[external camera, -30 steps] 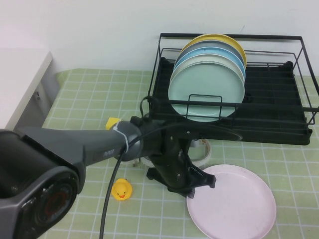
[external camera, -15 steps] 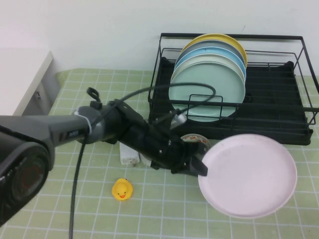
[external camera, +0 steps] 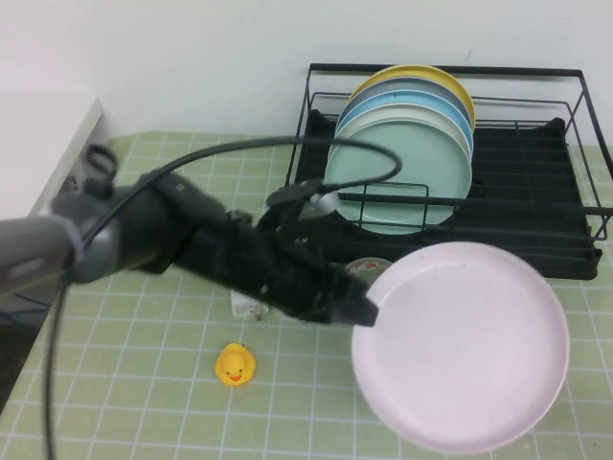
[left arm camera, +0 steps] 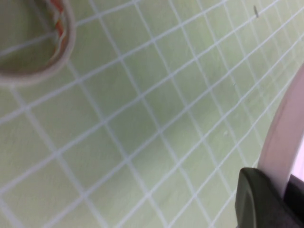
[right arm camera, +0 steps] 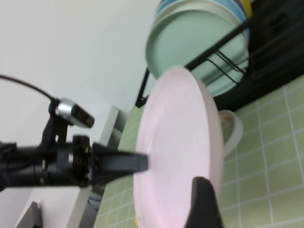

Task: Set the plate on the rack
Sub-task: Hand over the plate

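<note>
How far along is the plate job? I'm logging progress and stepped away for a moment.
Done: the pink plate is off the table, raised in front of the rack.
In hand: the left gripper clamps its left rim. The right gripper sits at the opposite rim in the right wrist view.
Left: the plate is not yet in the rack; it still has to be stood beside the mint-green plate.

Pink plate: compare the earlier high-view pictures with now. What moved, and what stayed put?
The left gripper, shut on the plate rim, has lifted it off the table and tilted it up. The right gripper is now open beside its opposite edge. The rack, its stacked plates and the rubber duck stayed put.
</note>
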